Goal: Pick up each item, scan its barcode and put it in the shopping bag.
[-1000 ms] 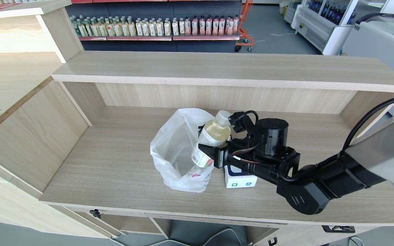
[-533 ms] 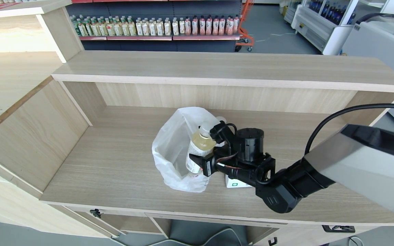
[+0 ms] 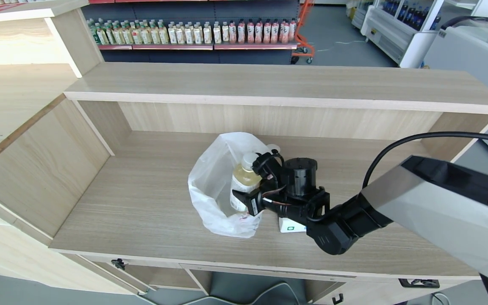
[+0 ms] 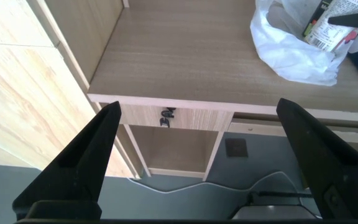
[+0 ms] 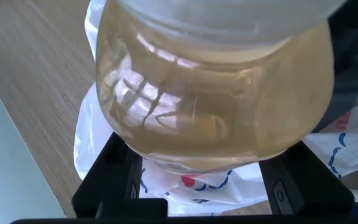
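**Right gripper.** The right gripper (image 3: 249, 182) is clamping the bottle (image 3: 240, 180) across its body, one black finger on each side. The bottle is standing nearly upright between the jaws. Its lower part is sitting inside the open mouth of the bag (image 3: 210, 186). Whether its base is touching the bag floor cannot be told.

**Bottle.** It is a clear plastic bottle with rounded shoulders and a white cap. It is holding a pale yellow liquid. A white label with dark print is wrapping the lower body, and the print is too small to read.

**Bag.** The bag is made of thin, translucent white film, crumpled and creased. It is lying directly under and around the right jaws on the counter (image 3: 142, 203). Red and blue printed marks are showing on the film below the jaws, and they are not legible.

**Counter.** The surface is a light wood-grain laminate, matt and flat.

**White box.** A small box (image 3: 291, 225) with a green mark on its front face is sitting behind the right jaws, under the wrist, just beside the bag.

**Left gripper.** The left gripper (image 4: 199, 109) is hanging with its jaws spread wide and nothing between them. The counter's front edge is lying beyond the jaws, and the bag is well apart from them.
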`<state>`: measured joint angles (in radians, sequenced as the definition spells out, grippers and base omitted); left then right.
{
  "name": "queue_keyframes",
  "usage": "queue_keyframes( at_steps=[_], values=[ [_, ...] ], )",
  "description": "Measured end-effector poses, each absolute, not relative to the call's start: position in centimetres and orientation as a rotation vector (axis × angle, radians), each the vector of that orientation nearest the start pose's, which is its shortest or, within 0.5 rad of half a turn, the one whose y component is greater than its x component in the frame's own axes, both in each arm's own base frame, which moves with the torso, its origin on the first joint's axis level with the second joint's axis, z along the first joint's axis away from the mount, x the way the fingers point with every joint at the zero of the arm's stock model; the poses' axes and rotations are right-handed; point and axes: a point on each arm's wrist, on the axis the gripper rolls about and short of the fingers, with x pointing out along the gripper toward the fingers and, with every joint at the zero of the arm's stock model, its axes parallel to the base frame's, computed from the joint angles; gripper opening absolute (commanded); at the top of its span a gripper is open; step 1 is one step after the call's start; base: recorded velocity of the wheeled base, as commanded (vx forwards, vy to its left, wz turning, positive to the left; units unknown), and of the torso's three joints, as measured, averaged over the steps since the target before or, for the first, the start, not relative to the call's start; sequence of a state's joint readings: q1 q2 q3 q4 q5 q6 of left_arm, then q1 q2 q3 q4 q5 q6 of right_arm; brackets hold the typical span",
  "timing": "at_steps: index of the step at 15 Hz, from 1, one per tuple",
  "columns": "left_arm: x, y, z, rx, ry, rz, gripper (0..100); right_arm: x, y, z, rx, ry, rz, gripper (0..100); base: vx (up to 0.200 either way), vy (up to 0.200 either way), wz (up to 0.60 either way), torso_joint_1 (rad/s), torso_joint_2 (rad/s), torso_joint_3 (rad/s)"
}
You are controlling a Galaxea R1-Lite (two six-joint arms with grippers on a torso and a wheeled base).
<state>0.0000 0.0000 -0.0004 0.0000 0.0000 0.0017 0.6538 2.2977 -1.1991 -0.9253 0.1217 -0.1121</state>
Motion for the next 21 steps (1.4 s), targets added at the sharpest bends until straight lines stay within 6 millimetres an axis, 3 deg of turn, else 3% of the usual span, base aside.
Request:
queue_keyframes(
  at_steps=[14,15,18,21],
  values=[
    [-2.3,0.0,7.6,0.001,-0.001,0.0,100,36.5,27.3,5.8,-0.289,0.118,0.781,0,0.0,0.0,0.0,0.0,0.0,0.0],
    [-2.3,0.0,7.6,0.002,-0.001,0.0,100,36.5,27.1,5.6,-0.294,0.123,0.781,100,0.0,0.0,0.0,0.0,0.0,0.0],
    [-2.3,0.0,7.6,0.002,-0.001,0.0,100,36.3,26.7,5.4,-0.293,0.144,0.775,100,0.0,0.0,0.0,0.0,0.0,0.0],
    [-2.3,0.0,7.6,0.002,-0.001,0.0,100,36.0,26.5,6.5,-0.26,0.14,0.775,100,0.0,0.0,0.0,0.0,0.0,0.0]
  ],
)
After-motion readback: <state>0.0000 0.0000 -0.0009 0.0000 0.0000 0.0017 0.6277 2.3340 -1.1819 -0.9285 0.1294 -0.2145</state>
